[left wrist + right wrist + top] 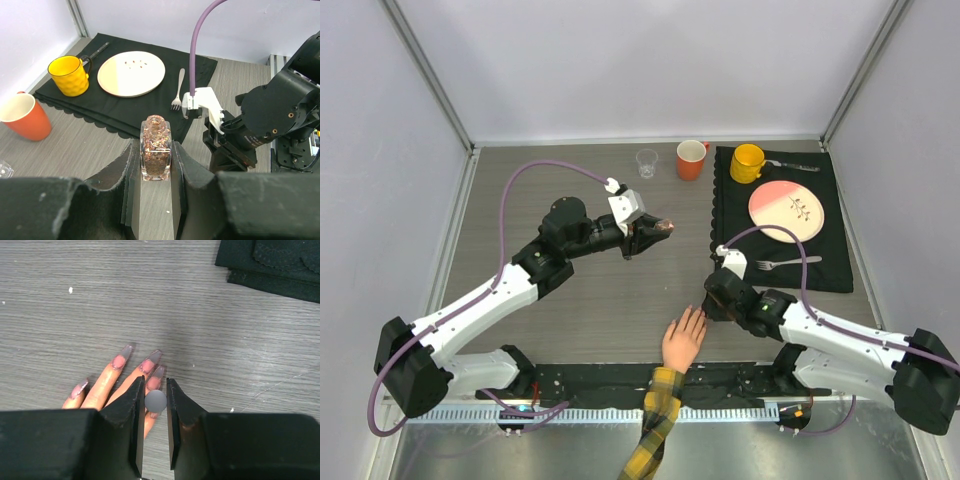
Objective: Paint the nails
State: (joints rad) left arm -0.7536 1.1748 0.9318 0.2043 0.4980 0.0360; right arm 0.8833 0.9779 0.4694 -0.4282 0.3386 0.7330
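Top external view: shows the fake hand (683, 340) at 6 o'clock on the table (600, 310), palm down, pointing toward 1 o'clock, with the plaid sleeve (658, 420) trailing off the near edge.
Nails (154, 356): sit at the fingertips, long, pointed and translucent, pink toward the base; show best from the right wrist, four of them, directly under the tool.
Right gripper (155, 382): hovers just above the fingers, at 2 o'clock of the fake hand from above; pinches a grey round cap (155, 401) seen end-on, probably the brush handle; hides any bristles beneath.
Left gripper (156, 150): stands well apart, at 11 o'clock of the fake hand; presses on both flat sides of a glitter polish bottle (156, 155), upright, neck uppermost.
Handling, nails: look thin, stiff and smooth, probably slippery under wet polish; call for a feather-light stroke from base to tip, never a grasp.
Handling, fake hand: seems light and unanchored, likely to slide under a sideways push; calls for gentle contact from above only.
Handling, polish bottle: looks like glass, small, smooth, breakable; best held low on the flat faces, as now, and kept upright against spills.
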